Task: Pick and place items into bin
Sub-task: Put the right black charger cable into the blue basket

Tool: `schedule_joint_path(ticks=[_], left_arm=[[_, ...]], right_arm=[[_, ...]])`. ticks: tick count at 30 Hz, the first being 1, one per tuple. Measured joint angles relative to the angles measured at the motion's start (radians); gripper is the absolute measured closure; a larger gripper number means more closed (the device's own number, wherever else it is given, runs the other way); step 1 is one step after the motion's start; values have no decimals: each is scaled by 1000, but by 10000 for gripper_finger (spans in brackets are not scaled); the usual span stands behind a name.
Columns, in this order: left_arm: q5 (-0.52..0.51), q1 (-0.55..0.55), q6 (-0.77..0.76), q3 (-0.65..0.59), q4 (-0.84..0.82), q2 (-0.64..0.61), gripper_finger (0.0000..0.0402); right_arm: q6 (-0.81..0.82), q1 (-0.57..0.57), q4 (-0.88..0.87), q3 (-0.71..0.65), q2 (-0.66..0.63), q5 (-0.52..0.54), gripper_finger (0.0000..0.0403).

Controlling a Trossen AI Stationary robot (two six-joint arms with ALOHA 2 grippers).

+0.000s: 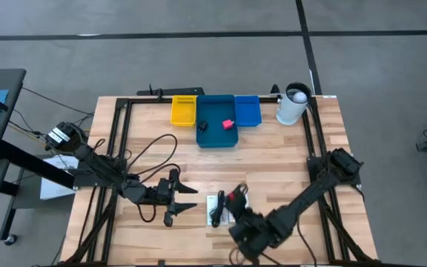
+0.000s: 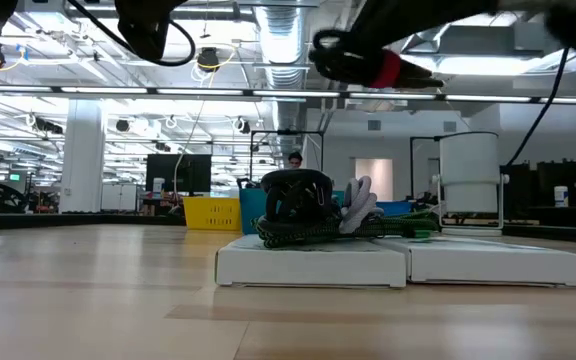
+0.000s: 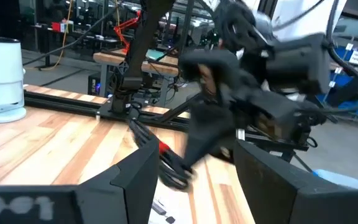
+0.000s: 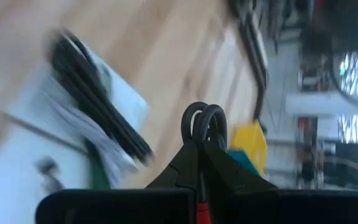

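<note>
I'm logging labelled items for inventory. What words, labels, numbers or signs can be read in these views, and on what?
None can be read.
White cards: printed marks, too small.
Left gripper body: pale embossed characters, too blurred.
Blue tags on the room's shelving: too blurred.
Bins, white cup, pink block: no lettering visible.
</note>
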Motion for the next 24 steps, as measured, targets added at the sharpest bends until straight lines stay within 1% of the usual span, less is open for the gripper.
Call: schedule_joint_path(ticks=[3,6,9,12,15,20,24], left_arm=[[-2,2,0,0,-35,0,205],[-2,8,16,0,-115,0,205],[-2,19,27,0,-203,0,205],[-2,29,15,0,-249,0,205],[-4,38,50,0,-251,0,205],[-4,59,190,4,-218,0,205],[-5,76,316,6,-221,0,205]], right_arm=[[41,-63,-124,2,-34,-2,402],[59,-141,-212,2,-78,-10,402],[44,-234,-258,2,-131,-16,402],[-3,-352,-253,1,-194,-65,402],[-46,-489,-215,1,-261,-169,402],[-72,-750,-80,2,-339,-454,403],[-55,-951,28,2,-360,-600,403]])
